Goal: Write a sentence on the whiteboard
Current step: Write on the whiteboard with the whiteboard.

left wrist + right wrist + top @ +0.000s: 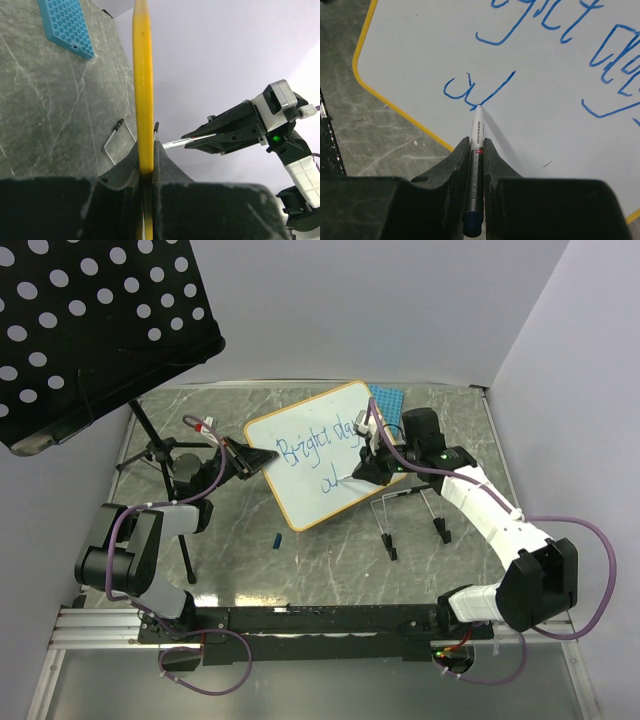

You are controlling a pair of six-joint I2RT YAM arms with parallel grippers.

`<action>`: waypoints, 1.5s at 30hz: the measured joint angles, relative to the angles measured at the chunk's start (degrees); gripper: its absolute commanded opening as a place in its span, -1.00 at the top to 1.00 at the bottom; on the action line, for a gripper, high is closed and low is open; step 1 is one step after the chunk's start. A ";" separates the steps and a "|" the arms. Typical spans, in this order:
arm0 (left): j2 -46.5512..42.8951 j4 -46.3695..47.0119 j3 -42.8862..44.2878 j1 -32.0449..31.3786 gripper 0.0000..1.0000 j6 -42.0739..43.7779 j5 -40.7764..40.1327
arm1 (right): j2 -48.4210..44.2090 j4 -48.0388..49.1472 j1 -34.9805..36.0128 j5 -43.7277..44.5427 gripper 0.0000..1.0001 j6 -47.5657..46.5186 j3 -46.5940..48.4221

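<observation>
Nearest, two robot arms are bolted side by side at the near edge of a grey marbled table [320, 570]. A small dark-blue piece [278, 538], probably a marker cap, lies on the table just on the near side of the board. To its right stands a thin wire frame with black-tipped legs [390, 546].

In the middle, a glossy white rectangular whiteboard with a yellow-orange rim [300, 495] is held up at a tilt. The left arm's jaws are closed tight on its left rim. The right arm's jaws are pinched around a slim white marker pen [476, 125], whose tip touches the board.

The blue cursive sentence [318, 448] reads "Bright da…" on its upper line, the rest hidden behind the right arm. The lower line has only an "a" and a rising stroke. The writing looks past halfway. The next move calls for drawing the pen along the lower line with light, even contact while the left arm steadies the board.

Farther back lie a blue studded plate [386, 400] and, far left, a black perforated music stand [90, 330].
</observation>
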 measured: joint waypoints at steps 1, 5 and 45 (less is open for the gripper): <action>0.00 0.00 0.00 0.00 0.98 0.00 0.02 | 0.09 0.26 0.00 0.26 1.00 0.15 0.22; 0.00 0.04 0.00 0.00 0.98 -0.04 0.02 | 0.26 0.90 0.00 0.83 1.00 0.57 0.50; 0.02 -0.85 0.02 0.11 0.98 0.50 0.02 | 1.29 -2.34 0.00 1.95 1.00 -0.59 1.09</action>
